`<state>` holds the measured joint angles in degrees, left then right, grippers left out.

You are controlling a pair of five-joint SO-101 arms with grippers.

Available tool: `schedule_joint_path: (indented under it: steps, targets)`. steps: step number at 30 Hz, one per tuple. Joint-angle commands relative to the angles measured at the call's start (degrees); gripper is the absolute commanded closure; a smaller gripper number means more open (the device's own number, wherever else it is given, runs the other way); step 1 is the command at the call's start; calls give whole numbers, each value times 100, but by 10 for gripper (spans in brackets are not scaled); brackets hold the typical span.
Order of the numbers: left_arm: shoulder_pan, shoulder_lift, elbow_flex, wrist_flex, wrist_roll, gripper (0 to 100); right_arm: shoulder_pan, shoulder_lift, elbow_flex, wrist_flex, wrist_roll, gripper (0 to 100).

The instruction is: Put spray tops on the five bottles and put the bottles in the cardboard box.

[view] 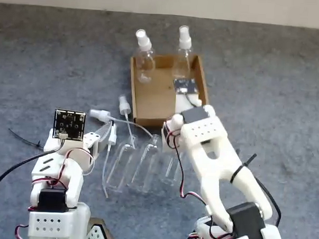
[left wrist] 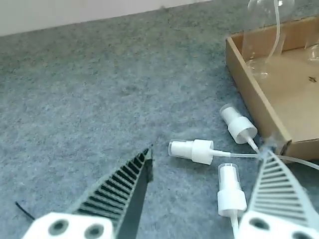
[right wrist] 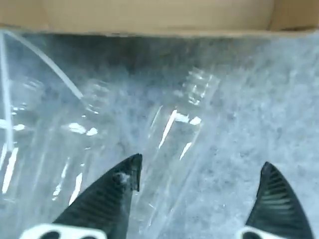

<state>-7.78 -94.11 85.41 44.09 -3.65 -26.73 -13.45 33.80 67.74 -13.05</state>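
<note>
Near: the right pincer (right wrist: 200, 166) is hanging released over the rightmost bottle (right wrist: 180, 130) of three uncapped bottles (view: 144, 164). They are lying side by side on the table (view: 56, 62), necks pointing far, toward the cardboard box (view: 168, 93). Risk, as I am judging it: the bottle is clear, round plastic lying flat. A jaw closing off its centreline is likely rolling it into the neighbouring bottle (right wrist: 82, 134), which is lying right beside it. Hard squeezing could be buckling the wall.

The left pincer (left wrist: 208, 154) is likewise spread wide, sitting well above the three loose spray tops (left wrist: 192, 150). These are lying left of the bottles, just near of the box's near-left corner. Their dip tubes are crossing near the box corner, and one is trailing over the bottle necks. I am expecting that lifting one top may be dragging a second along, or snagging a neck.

Far: two capped bottles (view: 143, 58) are standing upright in the box against its far wall. They look tall and easy to tip, so a bottle coming in carelessly may be knocking them over.
</note>
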Motion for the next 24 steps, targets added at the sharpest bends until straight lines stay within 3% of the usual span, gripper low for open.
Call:
schedule_joint_path:
  steps: [1,6,11,15,21,24]
  targets:
    - [-66,31,-13,18,-26,702,-48,-251,479,-611,-53,702]
    - [-48,-4,198,0,-26,702,-4,-251,1218,-1209,-18,728]
    - [-57,-4,207,0,-26,702,585,-303,1473,-1200,360,902]
    - [-57,-4,215,0,-26,702,1842,-303,1499,-1191,1987,983]
    - [-57,-4,215,0,-26,702,4382,-251,1446,-1226,4097,982]
    - [-57,-4,224,0,-26,702,5323,-251,1429,-1314,4686,982]
